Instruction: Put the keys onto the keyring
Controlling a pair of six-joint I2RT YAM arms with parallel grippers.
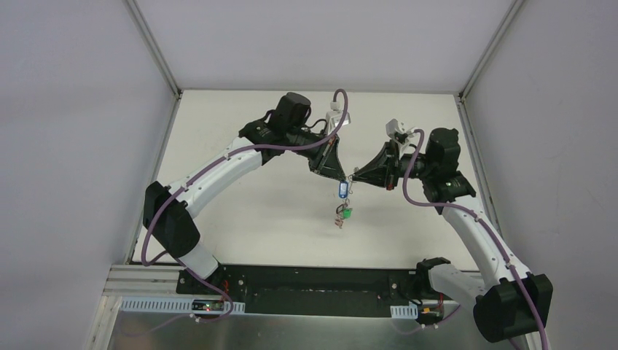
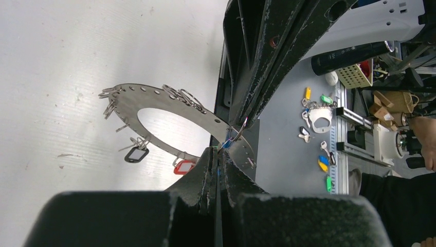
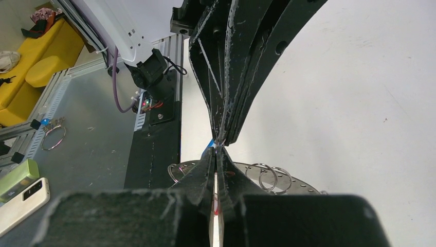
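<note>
Threading looks like the step in hand: my left gripper (image 1: 342, 179) is clamped on the rim of the keyring (image 2: 149, 98), holding it in the air, and my right gripper (image 1: 353, 177) is pinched shut tip to tip against it by the blue-tagged key (image 1: 342, 191), on what I can't tell. Next comes a fine twist onto a rim loop; the flat grey keyring already carries black- and red-tagged keys (image 2: 136, 154)

Both the left arm (image 1: 218, 166) and the right arm (image 1: 479, 235) are the same build: white tube links, chunky black joint housings, a purple cable (image 1: 345, 109) strung loosely along each one, plus black wedge-shaped fingers (image 3: 198, 177) with scuffed, whitish edges.
</note>
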